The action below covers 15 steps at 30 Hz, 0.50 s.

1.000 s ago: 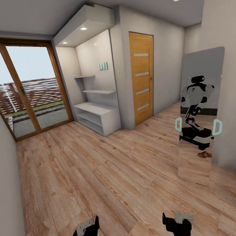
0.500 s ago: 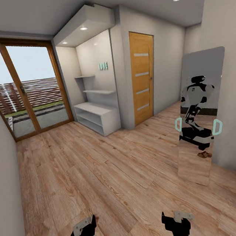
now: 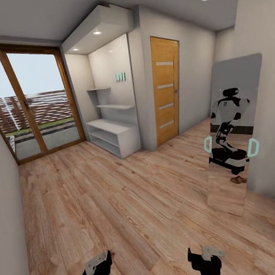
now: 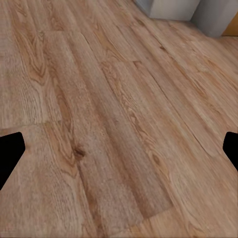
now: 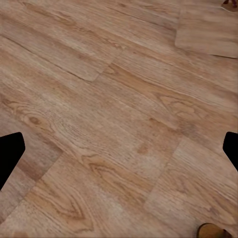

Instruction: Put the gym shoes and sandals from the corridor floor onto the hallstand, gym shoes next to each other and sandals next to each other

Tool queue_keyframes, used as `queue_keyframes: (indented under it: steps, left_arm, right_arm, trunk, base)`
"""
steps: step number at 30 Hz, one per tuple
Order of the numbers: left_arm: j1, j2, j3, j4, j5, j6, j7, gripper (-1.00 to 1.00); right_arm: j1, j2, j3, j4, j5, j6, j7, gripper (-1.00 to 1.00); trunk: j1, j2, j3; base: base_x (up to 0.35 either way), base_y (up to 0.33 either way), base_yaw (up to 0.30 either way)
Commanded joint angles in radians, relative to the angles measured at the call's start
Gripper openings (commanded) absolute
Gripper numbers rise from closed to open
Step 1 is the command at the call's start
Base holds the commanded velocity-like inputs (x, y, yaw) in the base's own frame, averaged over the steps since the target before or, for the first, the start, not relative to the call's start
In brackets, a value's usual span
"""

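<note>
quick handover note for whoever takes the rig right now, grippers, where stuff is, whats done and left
Left gripper: open, empty, over the brown wood-plank floor.
Right gripper: open, empty, over the same floor.
The pale-grey hallstand with open shelves stands ahead in the alcove beside the orange wooden door; nothing can be made out on it from here.
A tan object lies at the right wrist view's edge; what it is can't be told.
Done: nothing placed. Left: all four shoes.

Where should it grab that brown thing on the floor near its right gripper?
Only a tan-brown edge shows, perhaps a sandal, lying on the floor. Its shape is cut off, so no grip part can be chosen yet. Probably come from above with the open right gripper.
</note>
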Motion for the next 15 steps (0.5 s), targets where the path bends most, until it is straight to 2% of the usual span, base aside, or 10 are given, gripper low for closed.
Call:
queue_keyframes:
  steps: [1,5,15]
  left_arm:
    - [0.000,0.000,0.000,0.000,0.000,0.000,0.000,1.00]
    - [-0.001,0.006,0.001,-0.004,0.000,0.000,0.036,1.00]
    - [-0.041,0.014,0.002,-0.010,0.001,0.006,0.062,1.00]
  right_arm:
    - [0.000,0.000,0.000,0.000,0.000,0.000,0.000,1.00]
    - [0.002,-0.001,0.000,0.001,-0.001,0.000,0.000,1.00]
    - [0.004,-0.002,-0.001,0.001,-0.004,-0.001,0.000,1.00]
  trunk:
    - [0.004,-0.007,-0.003]
    - [0.019,-0.035,-0.016]
    - [0.058,-0.105,-0.047]
  base:
    - [0.000,0.000,0.000]
    - [0.000,0.000,0.000]
    - [0.000,0.000,0.000]
